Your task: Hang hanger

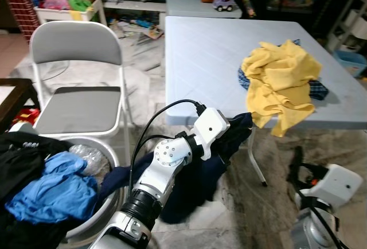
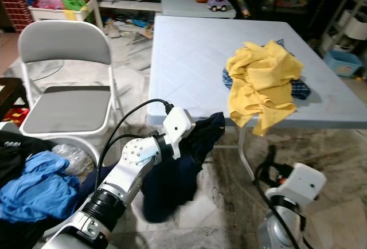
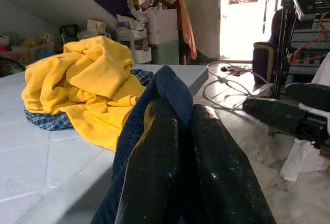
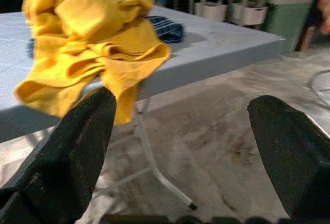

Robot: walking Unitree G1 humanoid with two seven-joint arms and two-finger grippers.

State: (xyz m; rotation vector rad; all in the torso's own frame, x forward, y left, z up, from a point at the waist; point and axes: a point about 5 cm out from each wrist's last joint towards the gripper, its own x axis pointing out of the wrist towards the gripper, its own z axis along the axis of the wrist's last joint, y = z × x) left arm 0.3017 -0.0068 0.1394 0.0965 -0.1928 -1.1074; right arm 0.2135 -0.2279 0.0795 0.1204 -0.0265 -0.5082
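- The pale blue-grey folding table [image 1: 206, 59] stands ahead of the robot, its near edge running just beyond the left arm.
- A grey metal folding chair with a padded seat [image 1: 77, 97] stands to the table's left, well apart from it.
- A round grey laundry basket [image 1: 106, 163], at the robot's lower left, is heaped with a bright blue garment [image 1: 54, 191] and black clothing [image 1: 23, 151].
- A crumpled yellow cloth [image 1: 281, 80] lies on the table near its front right corner; one fold hangs over the edge. It rests on top of a blue checked cloth [image 1: 318, 89], which peeks out at its sides.
- A dark navy garment [image 2: 172, 186] hangs from the left gripper down toward the marble floor [image 1: 241, 203], just in front of the table's near edge.
- The left gripper [image 3: 178, 131] is clenched on a fold of that navy garment; in the left wrist view its two black fingers [image 3: 152, 172] press together with the cloth bunched over their tips, level with the tabletop edge.
- The right gripper [image 4: 185, 146] is held at the robot's right, higher than the table top, fingers spread wide with nothing between them.
- No hanger can be made out in these views.
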